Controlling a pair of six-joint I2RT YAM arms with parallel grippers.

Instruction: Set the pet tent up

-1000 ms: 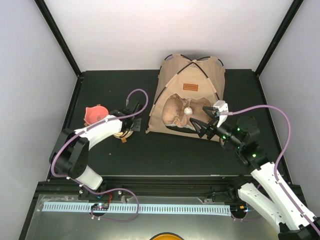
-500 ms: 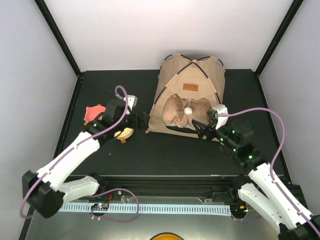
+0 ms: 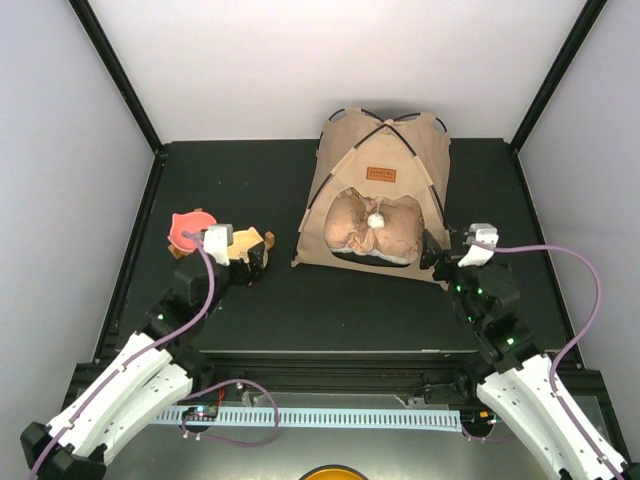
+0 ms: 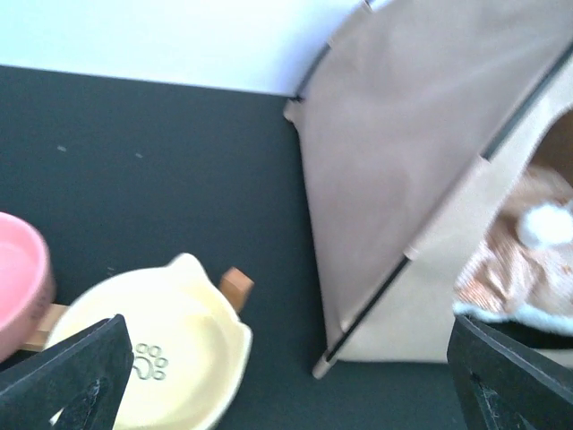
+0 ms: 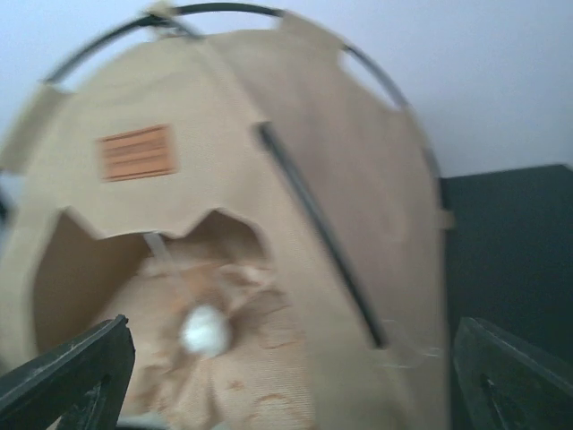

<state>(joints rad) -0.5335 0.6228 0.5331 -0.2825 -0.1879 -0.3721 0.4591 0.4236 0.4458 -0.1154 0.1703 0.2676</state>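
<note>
White walls with black corner posts close round a black tabletop point(image 3: 240, 180). Straight ahead of the right gripper point(image 3: 437, 258), and off to the right of the left gripper point(image 3: 248, 262), stands the pet tent point(image 3: 378, 185). It is an upright tan canvas dome, held in shape by thin black poles point(image 5: 313, 215) that cross at its peak. A small brown label point(image 5: 134, 152) sits above the scalloped doorway. Inside lies a puffy beige cushion point(image 3: 375, 225), and a white pompom point(image 5: 204, 330) hangs on a cord in the opening.

Both wrist views are blurred, so the label's writing cannot be read. The tent's back is hidden.

Each gripper is spread wide with nothing between its fingers. The right one is near the tent's front corner.

Just ahead of the left gripper sits a yellow bowl point(image 4: 170, 358) with a paw print. To its left is a pink bowl point(image 4: 18, 287), cut off by the picture's edge.
</note>
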